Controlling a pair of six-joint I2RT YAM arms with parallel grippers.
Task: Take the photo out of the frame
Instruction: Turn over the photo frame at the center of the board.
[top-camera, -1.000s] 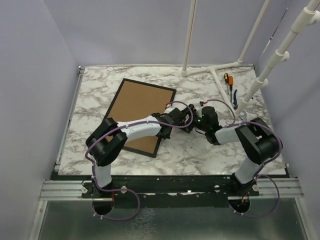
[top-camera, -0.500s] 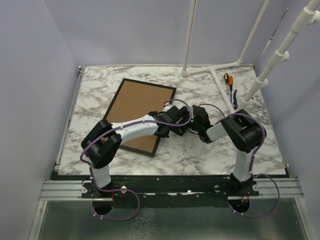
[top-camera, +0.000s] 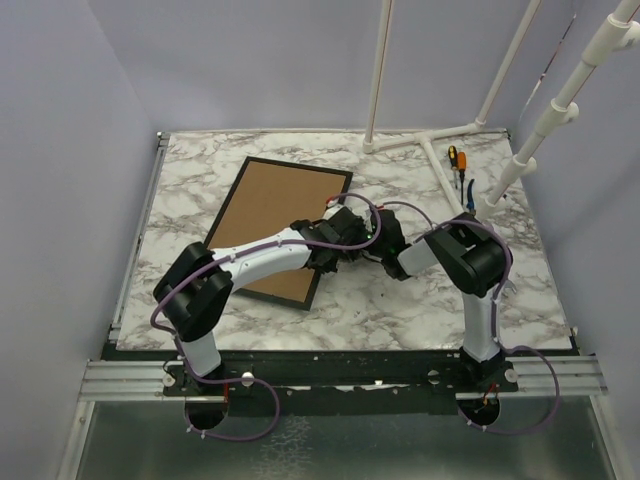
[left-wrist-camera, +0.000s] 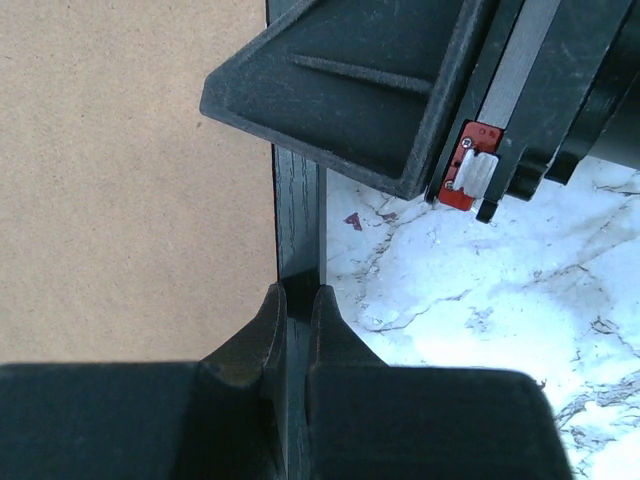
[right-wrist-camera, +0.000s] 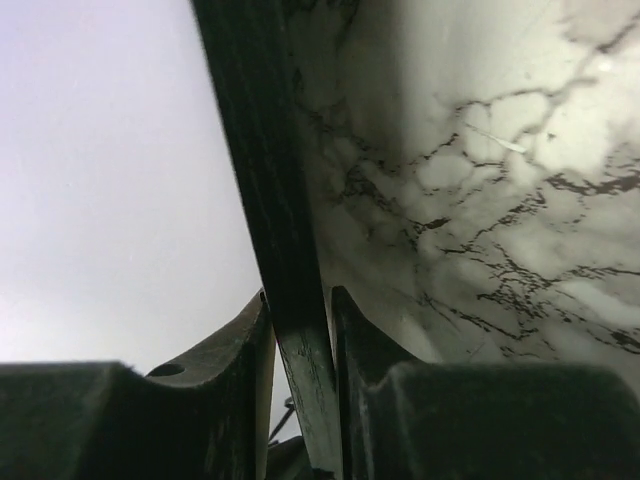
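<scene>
Holding the frame (top-camera: 270, 215) how?
— Left pincer (left-wrist-camera: 297, 295) is clamping its black edge; right pincer (right-wrist-camera: 300, 310) is straddling that edge (grip unclear). Photo is hiding, I judge, under the brown back (left-wrist-camera: 130, 180) facing up on the desk (top-camera: 400, 300), so I'm advising a level lift.

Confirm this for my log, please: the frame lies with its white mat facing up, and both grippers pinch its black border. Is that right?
Not quite. The frame lies with its brown back facing up, not its white mat, as the top external view shows. The left gripper does pinch its black border, but the right gripper is still closing on it.
</scene>
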